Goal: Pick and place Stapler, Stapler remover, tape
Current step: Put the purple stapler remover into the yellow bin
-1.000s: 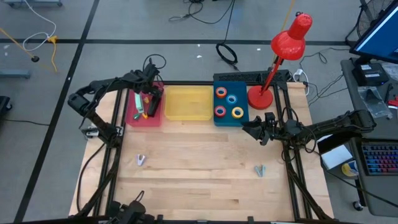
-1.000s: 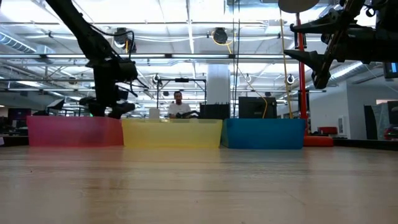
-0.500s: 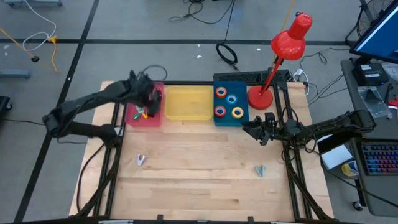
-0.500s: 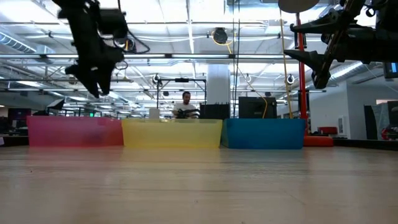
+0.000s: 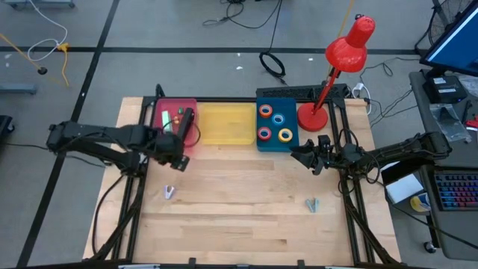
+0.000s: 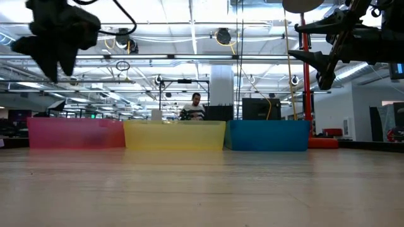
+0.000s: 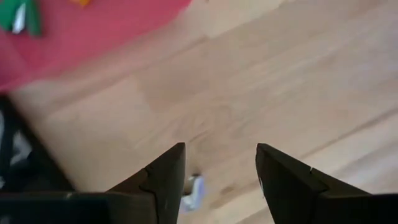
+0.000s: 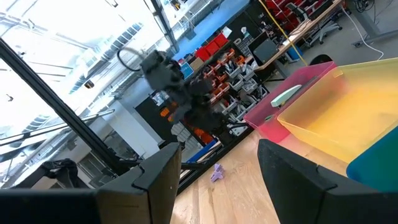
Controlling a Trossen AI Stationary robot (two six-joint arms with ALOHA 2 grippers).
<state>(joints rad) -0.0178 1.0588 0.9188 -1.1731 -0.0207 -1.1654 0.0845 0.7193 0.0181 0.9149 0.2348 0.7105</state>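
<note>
On a pale wooden table [image 5: 239, 202], four tape rolls [image 5: 275, 123], likely light, stiff and best pinched across the ring, sit in a blue bin [image 5: 287, 99] at one o'clock, while the left gripper [image 5: 173, 149] and right gripper [image 5: 308, 157] hover, fingers spread, holding nothing.

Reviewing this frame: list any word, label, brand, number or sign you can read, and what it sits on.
No legible text in any view.
Tape rolls in the blue bin: no readable print.
Red bin, yellow bin, red lamp: no markings.
Keyboard and monitor at the right: too small to read.
Background shelving in the right wrist view: blurred.
</note>
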